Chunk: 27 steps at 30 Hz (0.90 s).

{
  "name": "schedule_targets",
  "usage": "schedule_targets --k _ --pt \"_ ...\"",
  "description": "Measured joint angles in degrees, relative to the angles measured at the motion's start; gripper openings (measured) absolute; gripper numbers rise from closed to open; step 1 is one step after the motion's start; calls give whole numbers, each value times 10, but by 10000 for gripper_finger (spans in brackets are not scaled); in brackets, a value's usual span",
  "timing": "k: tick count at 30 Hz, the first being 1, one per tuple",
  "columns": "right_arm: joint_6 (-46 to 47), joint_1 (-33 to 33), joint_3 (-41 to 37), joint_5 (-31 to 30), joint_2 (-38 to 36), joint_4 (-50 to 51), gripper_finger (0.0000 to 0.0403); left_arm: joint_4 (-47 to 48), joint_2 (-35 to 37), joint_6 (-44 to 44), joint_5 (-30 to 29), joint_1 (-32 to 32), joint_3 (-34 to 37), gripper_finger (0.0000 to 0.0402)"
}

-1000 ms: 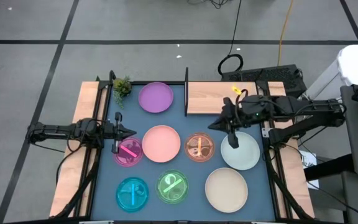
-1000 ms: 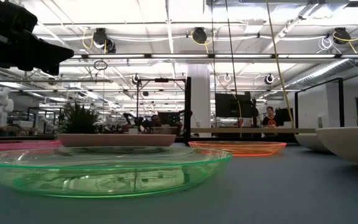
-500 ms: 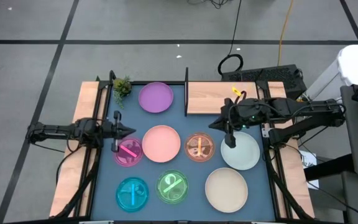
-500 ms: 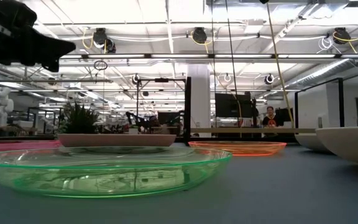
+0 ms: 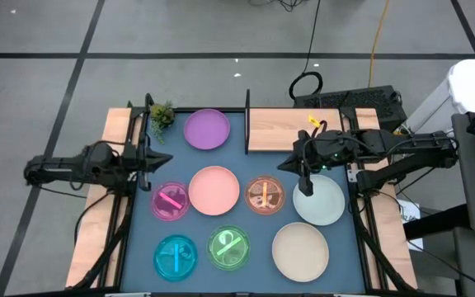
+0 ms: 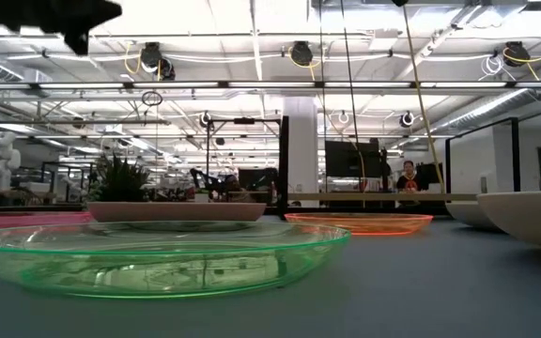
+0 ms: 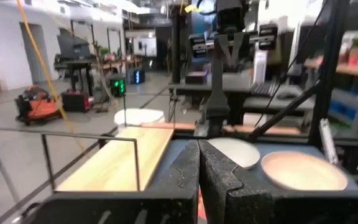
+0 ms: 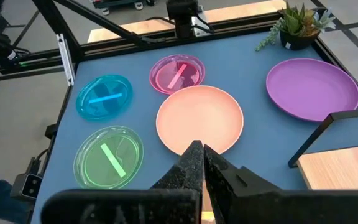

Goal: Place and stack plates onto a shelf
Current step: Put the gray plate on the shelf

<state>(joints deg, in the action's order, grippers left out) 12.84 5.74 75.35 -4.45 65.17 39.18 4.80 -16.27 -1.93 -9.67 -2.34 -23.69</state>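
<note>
Overhead, you get all eight plates on the blue table [image 5: 237, 219]: purple plate [image 5: 207, 129] at the back beside the plant [image 5: 162, 115], pink plate [image 5: 213, 189] in the middle, mint plate [image 5: 320, 200] and cream plate [image 5: 300, 251] on the right, with the small magenta plate [image 5: 170, 201], orange plate [image 5: 264, 195], cyan plate [image 5: 175, 256] and green plate [image 5: 229, 248] between and in front. The shelf [image 5: 291, 129] lies bare at the back right, its black upright next to the purple plate.

Your table-level camera adds only profiles: the green plate fills the foreground, the orange one lies behind it, and a person stands far off in the room.

Your left tool [image 5: 148, 162] sits over the table's left edge, above the magenta plate; its wrist camera shows the fingers pressed together with nothing between them. Your right tool [image 5: 303, 183] hangs at the mint plate's rim, by the orange plate; its fingers are likewise pressed together and empty.
</note>
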Motion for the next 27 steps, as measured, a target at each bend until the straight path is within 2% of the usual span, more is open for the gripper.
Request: schedule_targets --k 3,9,15,22,27 --pt "0 0 0 0 0 11 0 44 -61 -7 -9 0 -79 3" --pt "0 0 0 0 0 33 0 52 -185 30 -17 0 -230 3" --pt "10 0 0 2 0 42 0 140 -310 71 -46 0 -392 3" --pt "126 0 0 2 0 45 0 312 -444 123 -55 -1 -571 3" --pt "255 0 0 50 0 69 0 388 -501 182 -30 -16 -605 3"
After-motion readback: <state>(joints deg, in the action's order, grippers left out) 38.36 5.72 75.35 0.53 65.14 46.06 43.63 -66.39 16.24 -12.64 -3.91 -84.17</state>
